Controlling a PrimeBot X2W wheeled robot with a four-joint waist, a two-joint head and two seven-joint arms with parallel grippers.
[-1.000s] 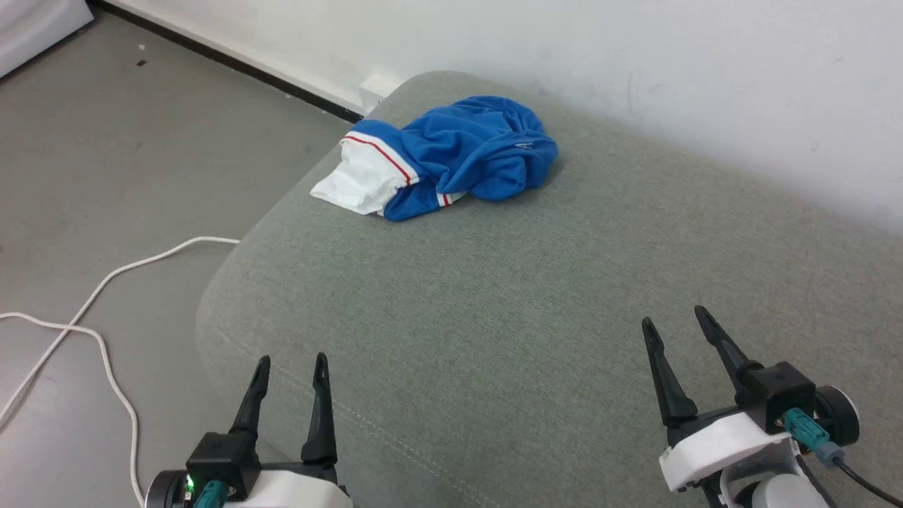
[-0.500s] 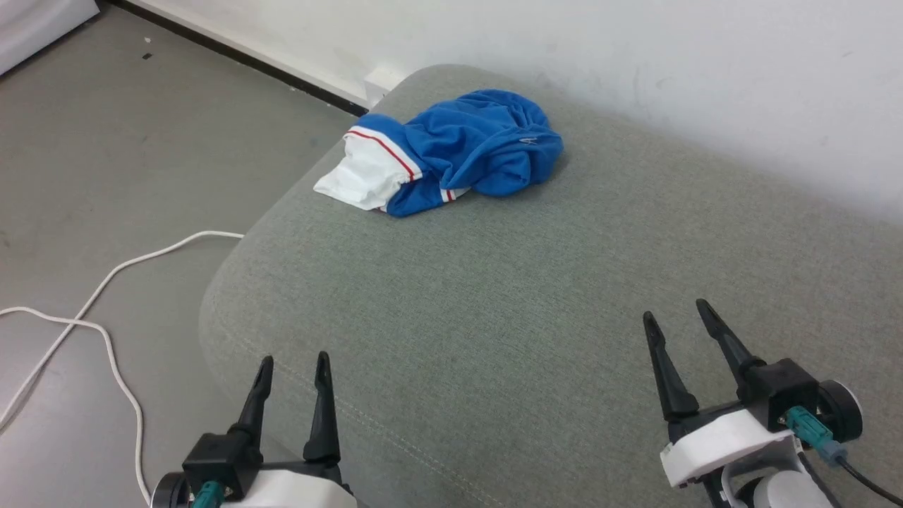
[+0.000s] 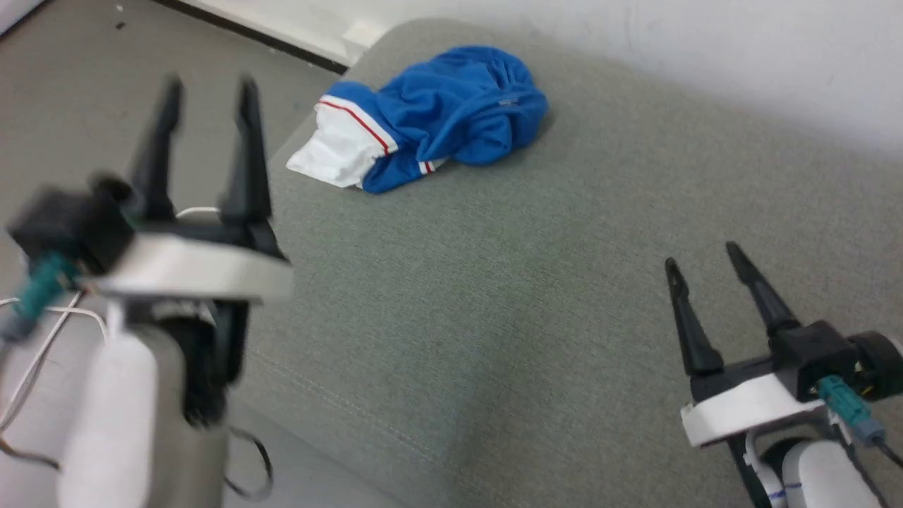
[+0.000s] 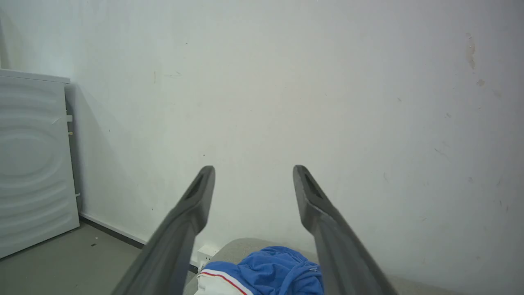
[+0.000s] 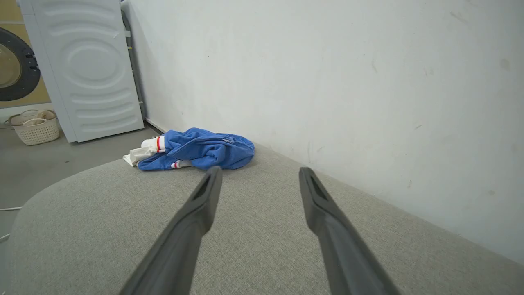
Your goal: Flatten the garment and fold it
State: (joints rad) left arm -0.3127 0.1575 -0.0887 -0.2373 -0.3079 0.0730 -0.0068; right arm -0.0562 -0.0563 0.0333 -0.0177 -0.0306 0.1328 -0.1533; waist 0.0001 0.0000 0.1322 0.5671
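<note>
Garment first: in the head view it is a blue and white shirt, all bunched up in a heap. It lies on the far left corner of the grey couch, close to the wall. The left gripper is up high over the left edge of the couch and looks blurry. Its two fingers are spread apart and hold nothing. The right gripper is over the near right part of the couch, well apart from the shirt. Its fingers are spread wide too, with nothing in them. A white cord lies on the floor beside the couch.

In the left wrist view, the spread fingers point at the wall above the couch. The blue heap peeks out low between them.

In the right wrist view, the fingers point along the couch seat to the heap at its far end. A white machine and a basket stand on the floor past the couch.

I think the job now is to reach the shirt. It would be good to bring both grippers down to the heap slowly. Pinch just one thin edge on each side, not a fat bunch. Then pull it to the middle of the couch, where there is room to spread it flat.
</note>
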